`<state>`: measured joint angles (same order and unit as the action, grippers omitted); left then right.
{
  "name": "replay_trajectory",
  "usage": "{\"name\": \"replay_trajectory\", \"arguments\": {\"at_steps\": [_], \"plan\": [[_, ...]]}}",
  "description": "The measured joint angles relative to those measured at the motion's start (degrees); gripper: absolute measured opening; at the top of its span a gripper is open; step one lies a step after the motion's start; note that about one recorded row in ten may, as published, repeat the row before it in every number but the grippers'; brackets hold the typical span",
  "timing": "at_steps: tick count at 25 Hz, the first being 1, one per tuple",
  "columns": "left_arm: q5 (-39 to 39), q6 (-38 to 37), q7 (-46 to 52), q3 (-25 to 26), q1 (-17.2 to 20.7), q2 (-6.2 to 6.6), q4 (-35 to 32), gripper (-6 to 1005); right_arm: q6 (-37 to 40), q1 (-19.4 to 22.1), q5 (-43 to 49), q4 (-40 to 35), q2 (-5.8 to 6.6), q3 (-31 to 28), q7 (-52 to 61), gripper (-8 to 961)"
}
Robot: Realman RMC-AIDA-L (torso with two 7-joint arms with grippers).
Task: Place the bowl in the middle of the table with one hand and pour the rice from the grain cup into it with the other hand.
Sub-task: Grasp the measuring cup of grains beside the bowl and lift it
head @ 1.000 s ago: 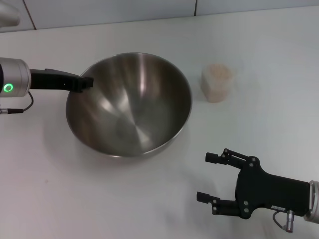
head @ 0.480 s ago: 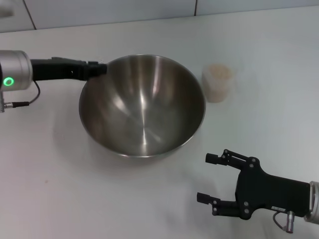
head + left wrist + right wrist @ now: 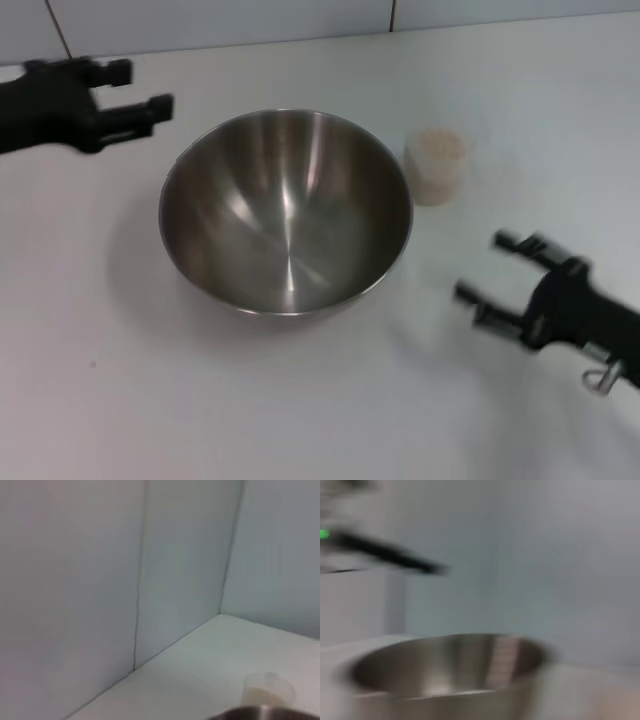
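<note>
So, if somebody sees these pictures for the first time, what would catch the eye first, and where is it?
First the large shiny steel bowl, standing free in the middle of the white table. Beside it, on the robot's right and a little farther back, stands the small grain cup, upright with pale rice inside. The two black pincers frame the scene, both open and empty: the left pincer at the far left, the right pincer near the front right.
</note>
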<state>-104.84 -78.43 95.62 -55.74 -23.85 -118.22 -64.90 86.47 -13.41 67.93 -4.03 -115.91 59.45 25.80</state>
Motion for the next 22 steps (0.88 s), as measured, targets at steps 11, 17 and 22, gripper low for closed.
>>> {"name": "replay_trajectory", "arguments": {"at_steps": [11,17,22], "plan": [[-1.5,-8.0,-11.3,1.4,9.5,1.51,-1.0,785,-16.8,-1.4,0.0,-3.9,-3.32,-20.3,1.7,824],[-4.3,-8.4,-10.8,2.1,10.7,1.24,-0.8,793,-22.5,-5.8,0.0,-4.1,-3.35,-20.6,2.0,823],[-6.4,-8.3,-10.7,2.2,10.5,0.40,-0.8,792,-26.4,-9.0,0.0,-4.1,-3.35,-20.7,2.1,823]]}}
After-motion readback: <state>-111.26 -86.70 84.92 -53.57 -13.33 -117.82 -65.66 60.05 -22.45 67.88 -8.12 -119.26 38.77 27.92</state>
